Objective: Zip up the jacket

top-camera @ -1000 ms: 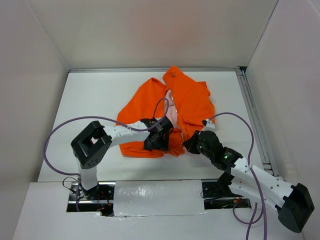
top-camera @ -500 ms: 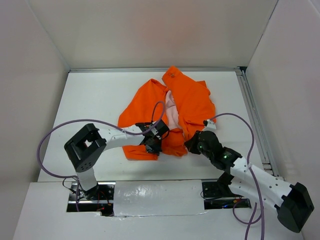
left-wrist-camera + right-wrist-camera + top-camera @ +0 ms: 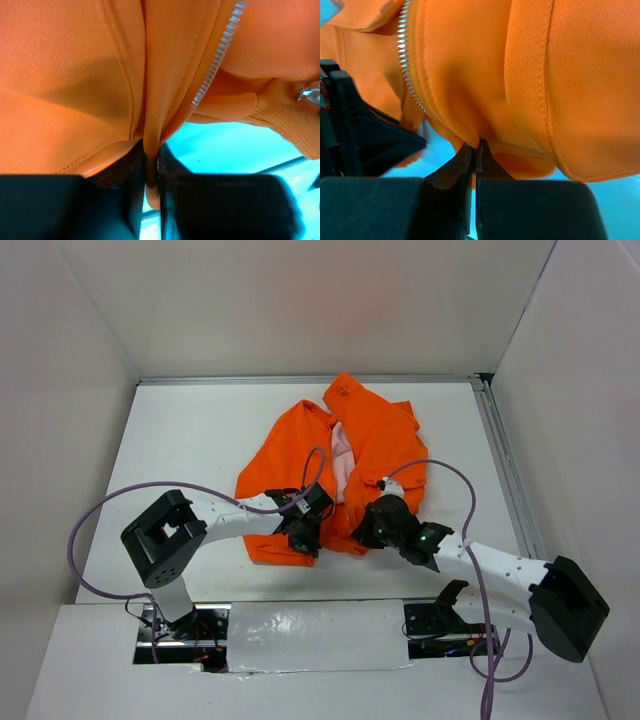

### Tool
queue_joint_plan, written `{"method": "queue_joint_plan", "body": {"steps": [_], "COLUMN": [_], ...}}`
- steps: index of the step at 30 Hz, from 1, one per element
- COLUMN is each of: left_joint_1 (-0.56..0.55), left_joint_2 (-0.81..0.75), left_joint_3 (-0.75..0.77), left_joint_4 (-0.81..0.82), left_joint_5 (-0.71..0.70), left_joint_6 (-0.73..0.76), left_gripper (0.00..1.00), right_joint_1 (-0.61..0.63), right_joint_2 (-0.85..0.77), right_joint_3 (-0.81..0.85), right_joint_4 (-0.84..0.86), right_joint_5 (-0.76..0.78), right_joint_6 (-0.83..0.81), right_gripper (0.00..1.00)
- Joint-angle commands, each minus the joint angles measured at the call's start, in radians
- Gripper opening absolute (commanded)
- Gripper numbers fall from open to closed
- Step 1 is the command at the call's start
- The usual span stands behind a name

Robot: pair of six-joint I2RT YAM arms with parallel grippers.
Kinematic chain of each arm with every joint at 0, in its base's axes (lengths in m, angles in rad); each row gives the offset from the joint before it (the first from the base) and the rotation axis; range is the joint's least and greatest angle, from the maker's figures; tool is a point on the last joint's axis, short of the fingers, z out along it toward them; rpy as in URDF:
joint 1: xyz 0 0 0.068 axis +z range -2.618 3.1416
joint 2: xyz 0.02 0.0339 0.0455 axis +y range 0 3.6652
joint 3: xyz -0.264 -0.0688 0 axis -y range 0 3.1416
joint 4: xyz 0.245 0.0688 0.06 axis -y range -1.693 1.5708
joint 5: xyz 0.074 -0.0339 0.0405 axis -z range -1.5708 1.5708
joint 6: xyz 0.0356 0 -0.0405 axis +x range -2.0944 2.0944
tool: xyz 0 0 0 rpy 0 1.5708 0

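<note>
The bright orange jacket (image 3: 375,435) lies crumpled in the middle of the white table, its front open and pale pink lining (image 3: 342,452) showing. My left gripper (image 3: 308,532) is shut on the jacket's bottom hem by the left front edge. In the left wrist view (image 3: 152,165) a fold of orange hem (image 3: 150,100) sits between the jaws, with the pale zipper teeth (image 3: 215,65) just to the right. My right gripper (image 3: 366,530) is shut on the bottom hem of the right front panel. In the right wrist view (image 3: 476,150) its jaws pinch orange fabric (image 3: 470,75) beside zipper teeth (image 3: 407,80).
The white table (image 3: 180,440) is boxed in by white walls at the back and both sides. A metal rail (image 3: 505,470) runs along the table's right edge. Purple cables (image 3: 130,495) loop from both arms. The left gripper's black body shows in the right wrist view (image 3: 355,130).
The left gripper has pulled the left hem towards the near edge. The right gripper has moved left towards it, and the two bottom corners of the jacket now lie close together.
</note>
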State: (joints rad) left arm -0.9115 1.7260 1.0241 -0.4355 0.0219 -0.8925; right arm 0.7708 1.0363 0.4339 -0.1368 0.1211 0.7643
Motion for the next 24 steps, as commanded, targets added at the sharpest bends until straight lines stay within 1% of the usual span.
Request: {"method": "queue_joint_plan", "body": {"steps": [1,2,4,5,7,10,15,19,23,24], "left_joint_1": [0.01,0.011,0.01,0.011,0.013,0.014,0.017,0.023,0.025,0.025], "left_joint_2": [-0.04,-0.042,-0.055,-0.063,-0.081,-0.098,-0.138,-0.14,-0.112,-0.105], "left_joint_3": [-0.018,-0.024,-0.03,-0.036,-0.044,-0.047,-0.065,-0.073,-0.07,-0.064], "left_joint_4": [-0.008,-0.015,-0.017,-0.016,-0.019,-0.023,-0.014,0.004,0.023,0.023], "left_joint_5": [0.05,0.047,0.052,0.056,0.053,0.053,0.085,0.105,0.124,0.124], "left_joint_6": [0.023,0.029,0.026,0.03,0.024,0.02,0.032,0.047,0.049,0.049], "left_gripper": [0.28,0.37,0.41,0.45,0.5,0.54,0.57,0.58,0.49,0.45], "right_joint_1": [0.03,0.035,0.035,0.035,0.033,0.036,0.036,0.038,0.039,0.039], "right_joint_2": [0.062,0.088,0.103,0.107,0.111,0.117,0.125,0.128,0.131,0.13], "right_joint_3": [0.078,0.088,0.088,0.085,0.078,0.08,0.075,0.074,0.074,0.072], "right_joint_4": [0.066,0.065,0.068,0.074,0.082,0.078,0.075,0.082,0.077,0.077], "right_joint_5": [0.032,0.052,0.054,0.051,0.045,0.045,0.048,0.041,0.045,0.046], "right_joint_6": [0.0,0.013,0.024,0.027,0.032,0.033,0.041,0.041,0.041,0.041], "right_gripper": [0.0,0.0,0.0,0.0,0.0,0.0,0.0,0.0,0.0,0.0]}}
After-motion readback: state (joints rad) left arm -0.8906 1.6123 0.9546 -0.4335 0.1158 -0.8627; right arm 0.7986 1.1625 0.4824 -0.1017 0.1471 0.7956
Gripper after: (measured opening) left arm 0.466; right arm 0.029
